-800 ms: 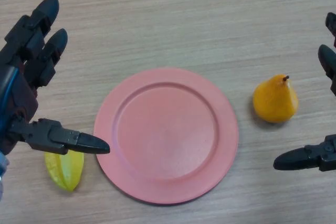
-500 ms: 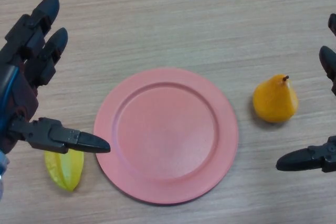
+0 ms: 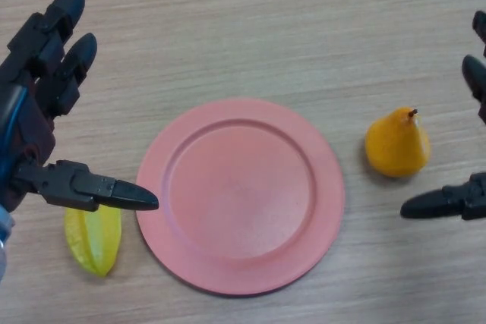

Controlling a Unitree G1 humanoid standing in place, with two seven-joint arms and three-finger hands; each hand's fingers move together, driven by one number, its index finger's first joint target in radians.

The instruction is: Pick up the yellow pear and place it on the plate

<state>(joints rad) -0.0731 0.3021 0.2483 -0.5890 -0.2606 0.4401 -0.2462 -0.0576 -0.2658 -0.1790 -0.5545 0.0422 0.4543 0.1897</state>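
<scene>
Lying on the wooden table [image 3: 250, 28], the yellow pear [image 3: 397, 144] is found to the right of the pink plate [image 3: 240, 195], near its rim but not touching it. The pear rests on its side with its narrow end and short dark stem turned toward the upper right. Nothing is carried on the plate, whose raised rim and flat centre are fully shown.

The right hand [image 3: 463, 202] is seen only in part at the right edge of the view. Its thumb is stretched out toward the left, below and to the right of the pear, and two dark fingertips are shown higher up at the same edge. The hand is spread wide, with the pear lying to the left of the gap between thumb and fingers; no contact with the fruit is visible.

The left hand [image 3: 34, 115] is shown at the left side, also spread wide and holding nothing. Its fingers are pointed up and to the right, and its thumb is extended toward the plate, ending just beside the plate's left rim.

A yellow-green piece of star fruit [image 3: 93, 239] is set on the table at the lower left, just beside the plate's edge. Its upper end is covered by the left thumb, though whether the two are touching cannot be told from this view.
</scene>
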